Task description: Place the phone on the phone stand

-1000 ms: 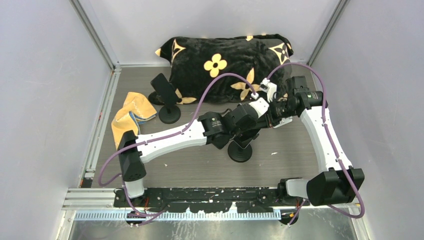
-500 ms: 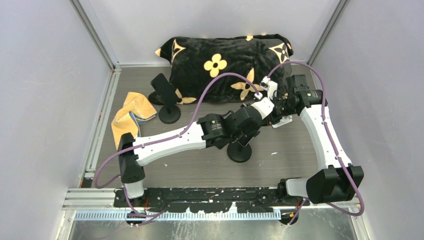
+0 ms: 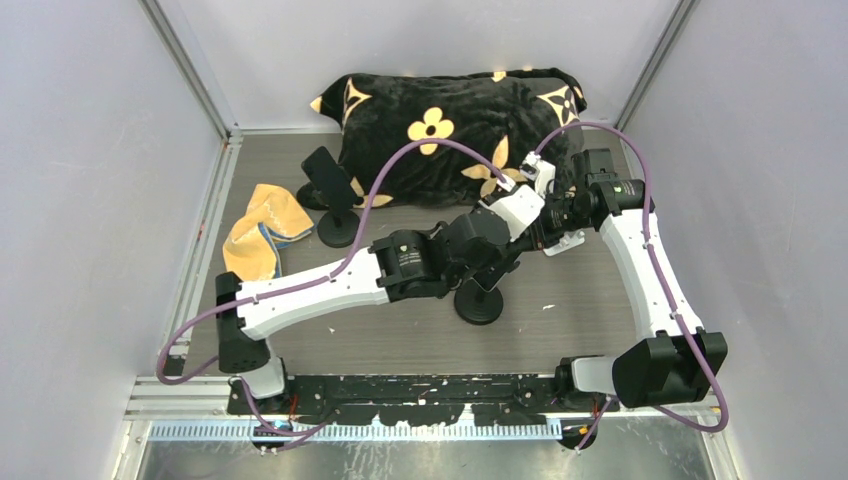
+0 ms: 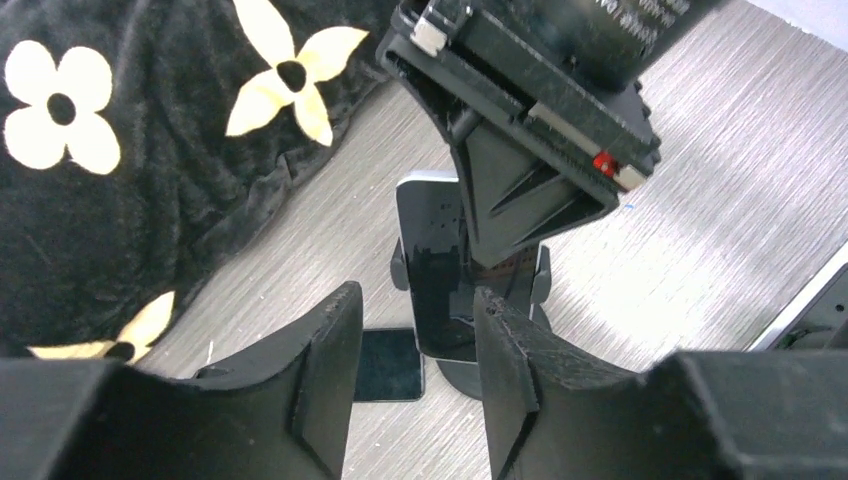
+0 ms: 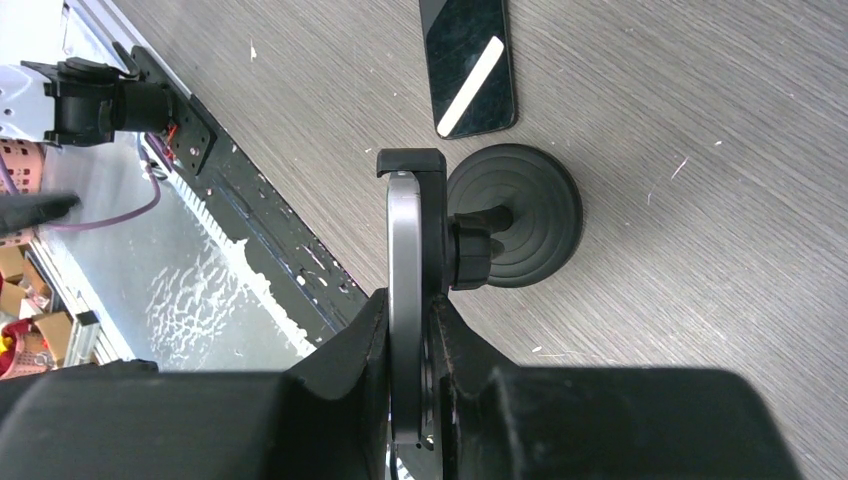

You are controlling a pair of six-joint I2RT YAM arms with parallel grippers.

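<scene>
Left gripper [image 4: 415,300] has spread, releasing the phone [image 4: 435,260], which I judge seated in the stand [image 5: 515,215]; right gripper [image 5: 410,330] pinches its edge.

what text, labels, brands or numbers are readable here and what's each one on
Nothing here reads clearly.
White print on the black housing at the top of the left wrist view: cut off, blurred.
Green mark on the right arm: too small.
The blanket: flower motifs only, no letters.
Screens of the phone in the stand and the second phone: dark, no text.
</scene>
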